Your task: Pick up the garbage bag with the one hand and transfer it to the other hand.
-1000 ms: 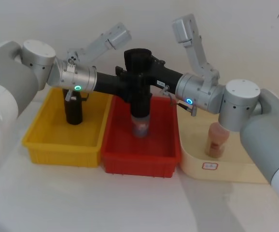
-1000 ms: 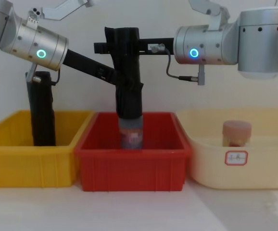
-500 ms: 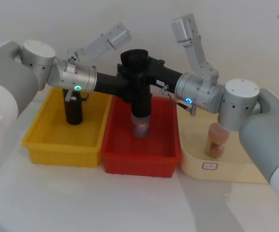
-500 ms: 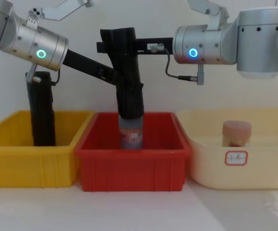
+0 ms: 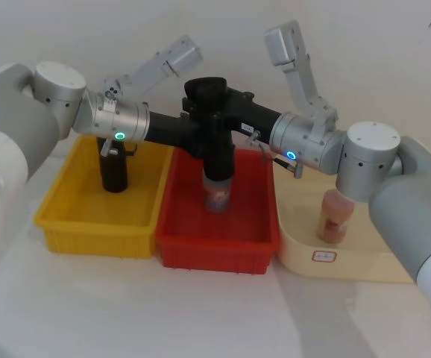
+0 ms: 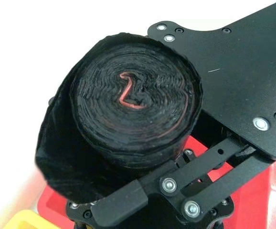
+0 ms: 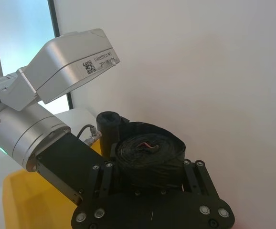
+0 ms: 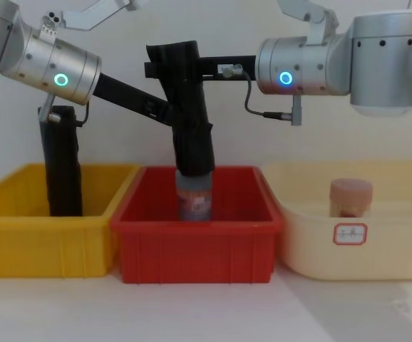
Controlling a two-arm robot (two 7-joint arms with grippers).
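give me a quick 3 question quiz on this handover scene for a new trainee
1. True or false: the garbage bag is held above the yellow bin.
2. Which gripper grips the roll near its top end? A. left gripper B. right gripper
3. Fill in: a second black roll stands in the ____ bin.

Key
1. False: it hangs over the red bin.
2. B; the left one holds it lower down.
3. Yellow.
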